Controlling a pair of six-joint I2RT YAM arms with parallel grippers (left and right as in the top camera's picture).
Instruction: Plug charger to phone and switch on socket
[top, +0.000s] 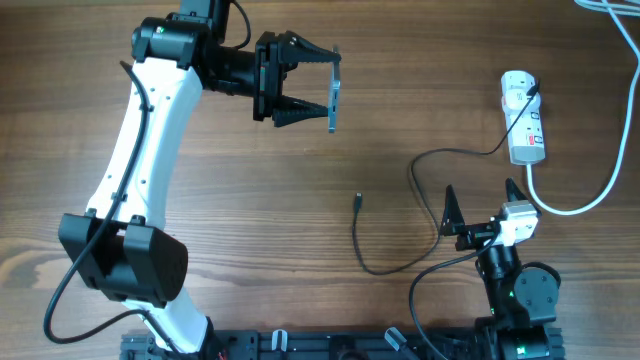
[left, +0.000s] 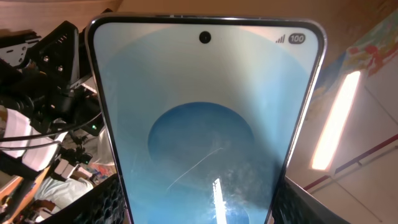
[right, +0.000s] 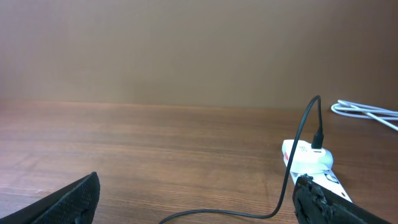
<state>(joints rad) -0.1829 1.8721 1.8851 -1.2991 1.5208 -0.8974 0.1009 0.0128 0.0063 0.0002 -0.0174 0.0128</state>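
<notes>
Above the table, the left gripper holds the phone up on its edge, and the right gripper is wide open and empty.

From overhead, the charger tip lies flat on the table, between the arms. It is to the left of the right gripper, which looks like the nearer one, and its long way points toward the phone. The socket sits past the right gripper. In the left wrist view, the phone screen fills the picture, gripped at its lower end. In the right wrist view, the fingers are spread apart. The socket is ahead on the right, and the tip is hidden.
</notes>
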